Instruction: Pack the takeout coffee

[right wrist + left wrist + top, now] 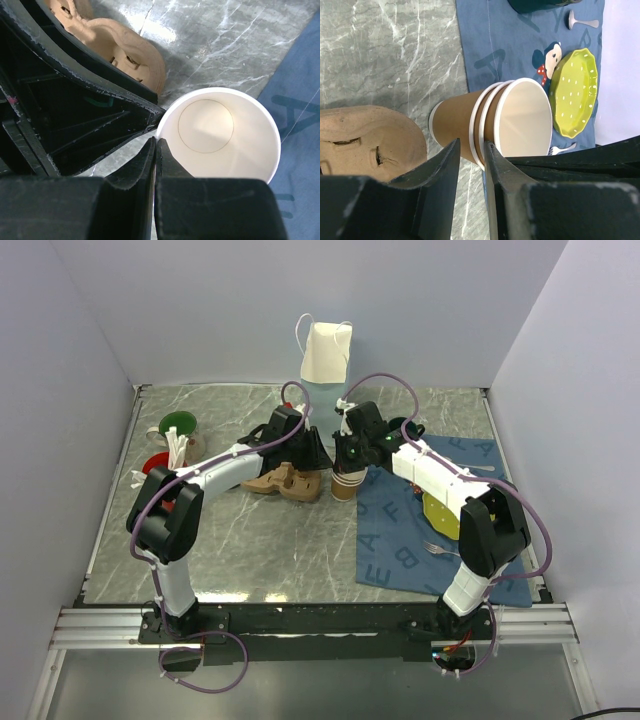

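Note:
Three nested tan kraft cups (345, 485), cream-white inside, stand upright at the blue mat's left edge; no black lid shows. In the left wrist view the stack (460, 122) lies across the picture. My left gripper (472, 150) is narrowly open, and its fingers straddle the two lower rolled rims from the side. My right gripper (156, 142) is shut on the top cup (220, 130), pinching its rim wall with one finger inside and one outside. Both grippers meet over the stack in the top view, left (328, 466) and right (348, 466).
A brown pulp cup carrier (285, 482) lies just left of the cups. A white paper bag (327, 352) stands at the back. The blue mat (400, 540) holds a yellow-green plate (440, 515), a fork (440, 550) and a dark green mug (532, 5). Red and green items (170, 440) sit far left.

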